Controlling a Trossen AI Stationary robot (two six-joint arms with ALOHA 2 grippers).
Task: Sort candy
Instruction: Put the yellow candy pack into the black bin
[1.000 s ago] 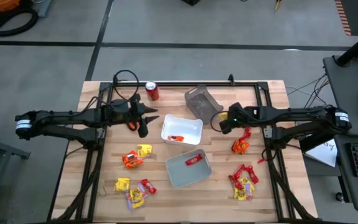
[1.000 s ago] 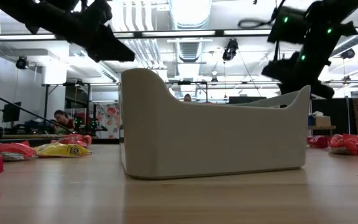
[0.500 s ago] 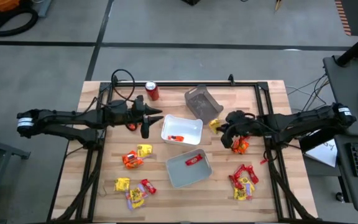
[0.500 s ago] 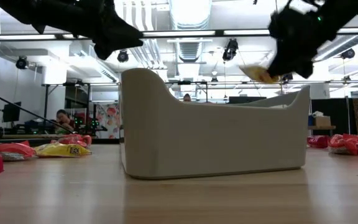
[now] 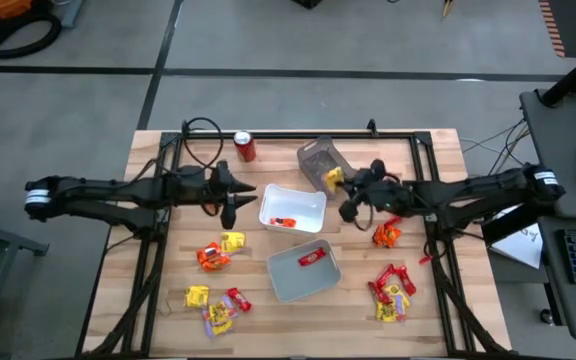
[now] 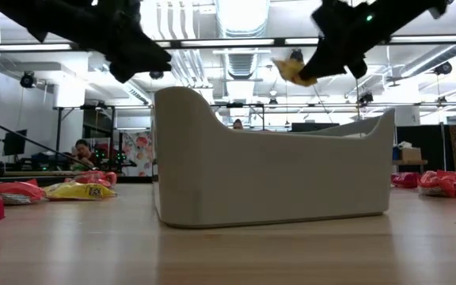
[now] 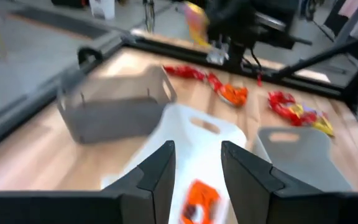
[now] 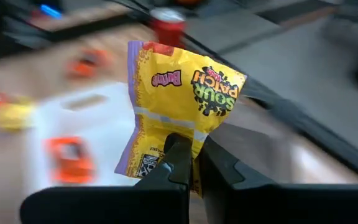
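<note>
My right gripper (image 5: 345, 184) is shut on a yellow candy packet (image 8: 180, 99) and holds it in the air beside the dark grey tray (image 5: 320, 160); in the low view the yellow candy packet (image 6: 291, 71) hangs above the light grey tray. My left gripper (image 5: 238, 198) hovers open at the left rim of the white tray (image 5: 308, 200), which has one orange candy (image 5: 284, 221) in it. The light grey tray (image 5: 290, 282) holds a red candy (image 5: 313, 257). More candy (image 5: 216, 256) lies loose on the table. My right gripper pinches the yellow packet between its two fingers (image 8: 180, 160) at the barcode end (image 8: 166, 142), on one flat edge. The rest of the packet stands out past the fingertips, lifted clear of the table and the trays.
A red soda can (image 5: 245, 146) stands at the far edge, left of the dark grey tray. Loose candy lies in clusters at the near left (image 5: 215, 305), at the right (image 5: 387, 235) and at the near right (image 5: 392, 290). A black frame (image 5: 438, 200) borders the table.
My right gripper has risen from the candy at the table's right and gone toward the far edge and the dark grey tray, with the yellow packet lifted clear. Its wrist has turned on the way.
</note>
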